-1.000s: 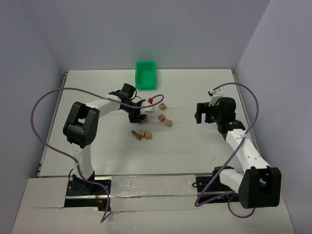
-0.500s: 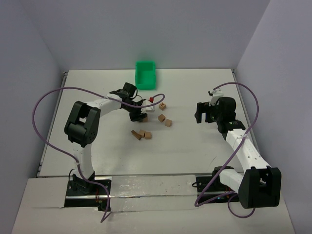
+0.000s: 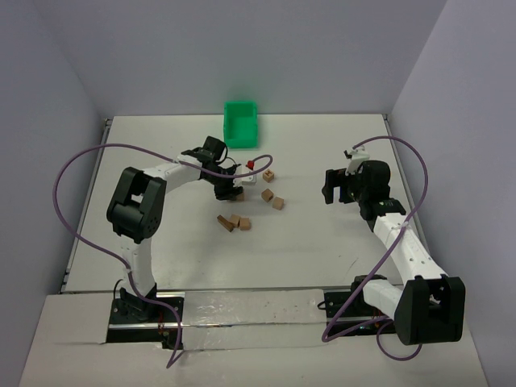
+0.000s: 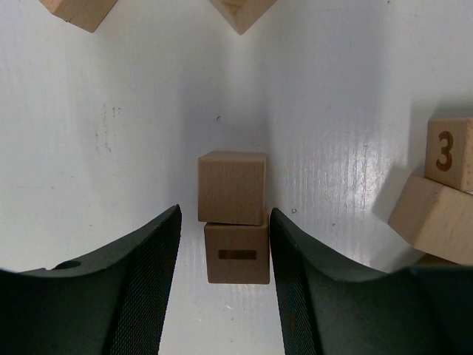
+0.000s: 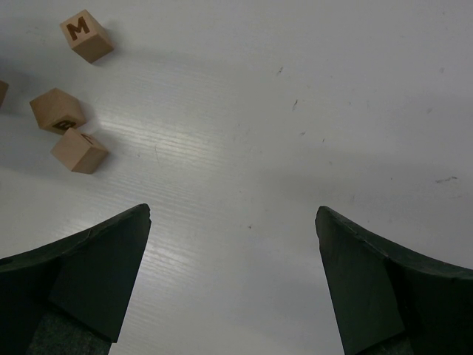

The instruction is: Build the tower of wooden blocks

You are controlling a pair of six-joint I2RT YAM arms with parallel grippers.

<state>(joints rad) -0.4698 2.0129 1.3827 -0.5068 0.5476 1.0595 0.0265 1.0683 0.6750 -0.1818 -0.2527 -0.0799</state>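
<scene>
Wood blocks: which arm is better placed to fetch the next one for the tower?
Probably right. The right gripper is open and empty with loose wood blocks in view; the left gripper straddles the two-block tower.

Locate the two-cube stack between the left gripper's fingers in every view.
Top external: two-cube stack mid-table, mostly hidden under the left gripper.
Left wrist: centre, between the fingers.
Right wrist: not identifiable; only a tan sliver at the left edge.
Shared landmark: the loose pair of cubes, right of the stack from above, left side in right wrist, probably cut off at left wrist's top edge.
</scene>
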